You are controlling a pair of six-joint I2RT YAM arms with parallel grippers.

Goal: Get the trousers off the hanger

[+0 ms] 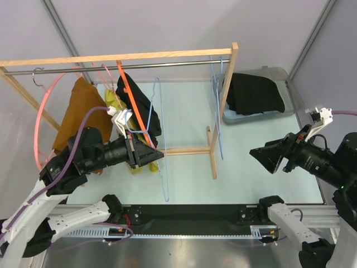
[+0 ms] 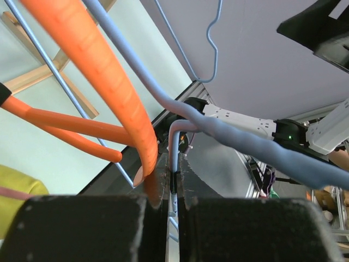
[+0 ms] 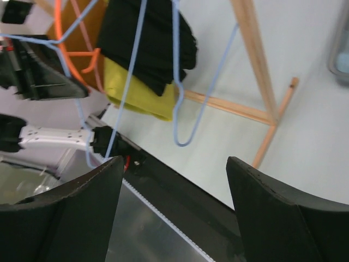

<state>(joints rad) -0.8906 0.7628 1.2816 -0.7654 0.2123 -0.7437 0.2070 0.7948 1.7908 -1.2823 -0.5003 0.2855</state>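
Jaws of the left gripper (image 2: 169, 201) are pressed shut on the thin wire of a blue hanger (image 2: 173, 158). The orange hanger (image 2: 109, 93) is beside the left finger, but it is not pinched too. Jaws of the right gripper (image 3: 174, 164) stand wide apart, holding nothing. The black trousers (image 1: 142, 109) drape over the orange hanger, hanging down from the rail (image 1: 167, 65). They are just behind the left gripper and well apart from the right, so the left arm is nearer. On the bench (image 1: 189, 123), a grey bin (image 1: 292, 92) holds a dark garment (image 1: 254, 92).

The left hand (image 2: 166, 203) was pinched shut on the blue hanger (image 2: 245, 143), with the orange hanger (image 2: 98, 71) outside the jaws, beside the left finger.
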